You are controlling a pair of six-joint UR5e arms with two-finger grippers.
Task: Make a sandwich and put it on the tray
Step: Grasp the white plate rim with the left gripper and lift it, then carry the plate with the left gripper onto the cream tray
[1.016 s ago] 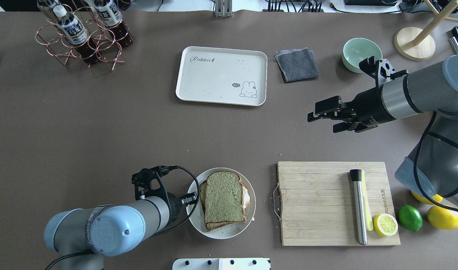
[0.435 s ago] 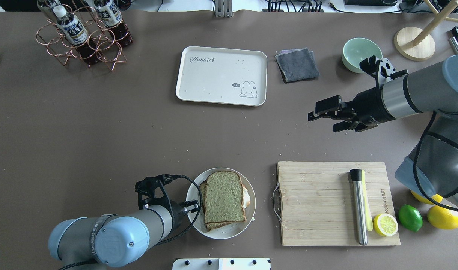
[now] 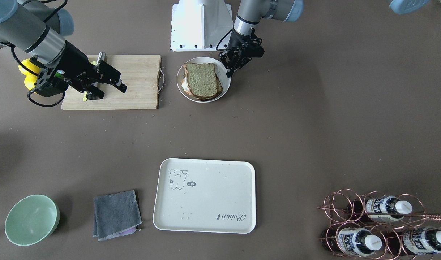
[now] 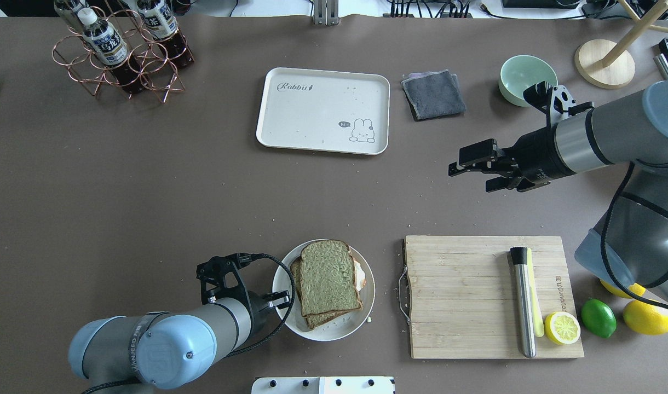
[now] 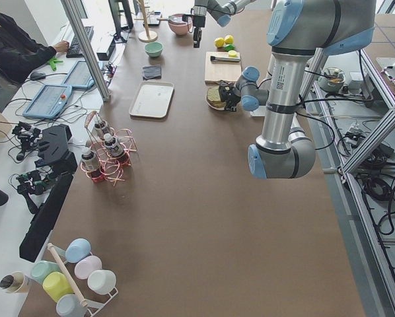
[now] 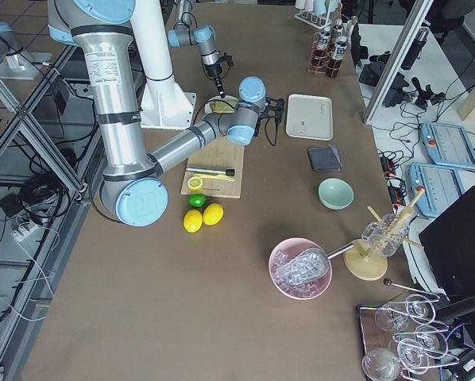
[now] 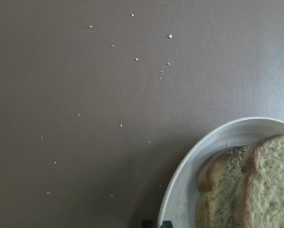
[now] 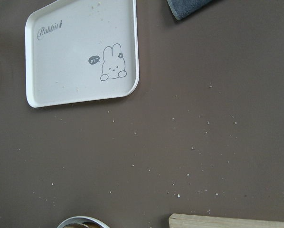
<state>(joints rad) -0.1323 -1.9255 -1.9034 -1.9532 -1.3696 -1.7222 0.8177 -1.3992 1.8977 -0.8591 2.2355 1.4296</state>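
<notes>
Since a moment ago, shifted the round white plate (image 4: 334,332) a little away from the robot's edge of the table, baring a crumb by its near right side, and turned the top slice slightly. Farthest left, the left gripper (image 4: 282,299) low at that plate's left rim, fingers drawn close together and pinching the rim, going by the front and wrist views. On the plate, the sandwich (image 4: 328,282) of two brown wholegrain bread slices with dark crusts, white fried egg peeping out between them on the right. Well beyond it, across the brown table, the cream-white rounded-rectangle plastic tray (image 4: 312,117) with raised rim, rabbit drawing and "Rabbit" script, dotted with crumbs. Further right, the right gripper (image 4: 470,179) hanging in the air, fingers spread and holding nothing, between the tray's side and the rectangular wooden cutting board (image 4: 460,295) lying near the robot.
</notes>
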